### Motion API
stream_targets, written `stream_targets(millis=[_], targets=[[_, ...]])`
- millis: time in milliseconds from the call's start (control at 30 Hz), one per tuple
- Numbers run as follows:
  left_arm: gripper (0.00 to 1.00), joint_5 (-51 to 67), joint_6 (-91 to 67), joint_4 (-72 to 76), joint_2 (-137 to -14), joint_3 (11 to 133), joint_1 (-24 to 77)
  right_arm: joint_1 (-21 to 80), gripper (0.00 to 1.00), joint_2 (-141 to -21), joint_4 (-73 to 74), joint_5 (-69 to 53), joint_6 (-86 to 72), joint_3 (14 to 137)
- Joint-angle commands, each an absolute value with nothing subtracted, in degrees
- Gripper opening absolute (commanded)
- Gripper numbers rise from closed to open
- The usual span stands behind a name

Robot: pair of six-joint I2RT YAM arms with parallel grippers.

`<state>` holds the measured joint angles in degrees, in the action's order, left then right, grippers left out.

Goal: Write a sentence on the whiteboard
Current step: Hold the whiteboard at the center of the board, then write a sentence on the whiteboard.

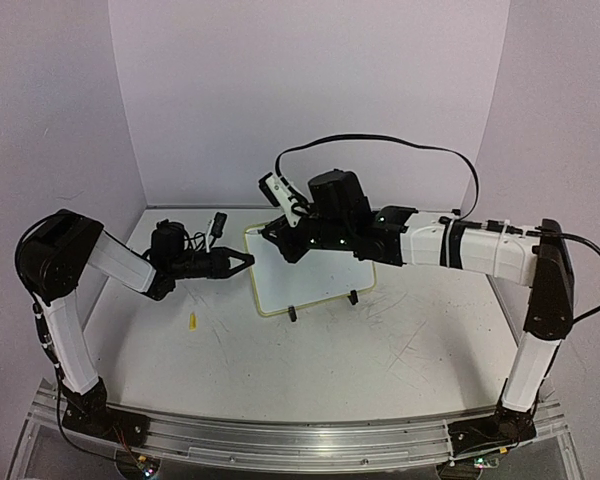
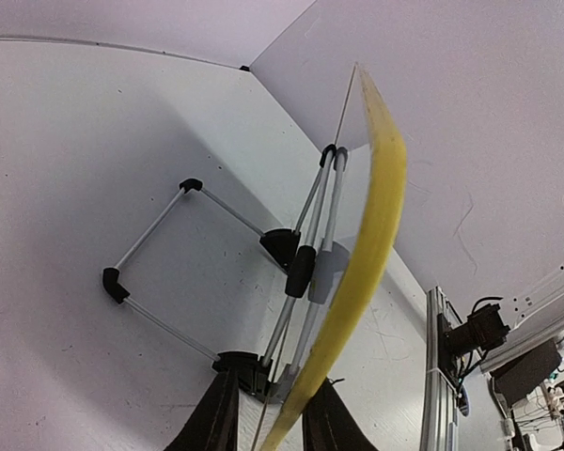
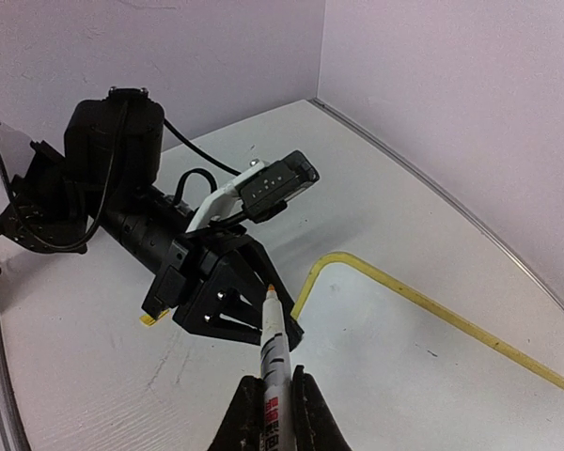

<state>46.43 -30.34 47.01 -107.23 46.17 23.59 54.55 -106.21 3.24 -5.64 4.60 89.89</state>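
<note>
The whiteboard (image 1: pixel 315 275), white with a thin yellow rim, stands tilted on its black clip feet at mid-table. My left gripper (image 1: pixel 242 262) is closing on its left edge. In the left wrist view the yellow rim (image 2: pixel 371 225) runs between my fingers (image 2: pixel 216 418), with the wire stand (image 2: pixel 160 230) behind it. My right gripper (image 1: pixel 278 232) hovers over the board's upper left corner. It is shut on a white marker (image 3: pixel 274 362), whose tip points at the board's surface (image 3: pixel 404 366) near that corner. I see no writing on the board.
A small yellow cap (image 1: pixel 193 321) lies on the table left of the board, and shows under the left gripper in the right wrist view (image 3: pixel 148 319). White walls close in the back and sides. The metal rail (image 2: pixel 437 376) runs along the near edge.
</note>
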Motion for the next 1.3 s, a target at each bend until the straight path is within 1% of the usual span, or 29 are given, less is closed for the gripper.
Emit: stream_targets(millis=[0, 100, 367, 733, 933, 1267], targets=[[0.23, 47.1, -27.8, 49.4, -107.3, 48.5, 23.9, 54.6, 0.0, -108.2, 3.1, -3.9, 4.7, 93.9], [0.2, 47.0, -26.7, 49.4, -107.4, 48.2, 24.0, 54.6, 0.0, -108.9, 3.4, -2.9, 4.1, 93.9], [0.18, 47.8, -25.4, 49.3, -107.8, 49.2, 24.9, 54.6, 0.0, -109.1, 3.7, -1.5, 4.5, 93.7], [0.06, 45.8, -23.6, 48.6, -107.4, 49.2, 25.6, 54.6, 0.0, -110.1, 4.5, -0.7, 4.6, 94.5], [0.01, 44.0, -19.0, 45.8, -107.0, 48.9, 25.9, 54.7, 0.0, -108.9, 4.4, -1.9, 4.7, 93.7], [0.0, 40.9, -14.4, 39.2, -105.0, 49.7, 26.3, 54.6, 0.0, -105.8, 4.0, 0.0, 5.3, 91.5]])
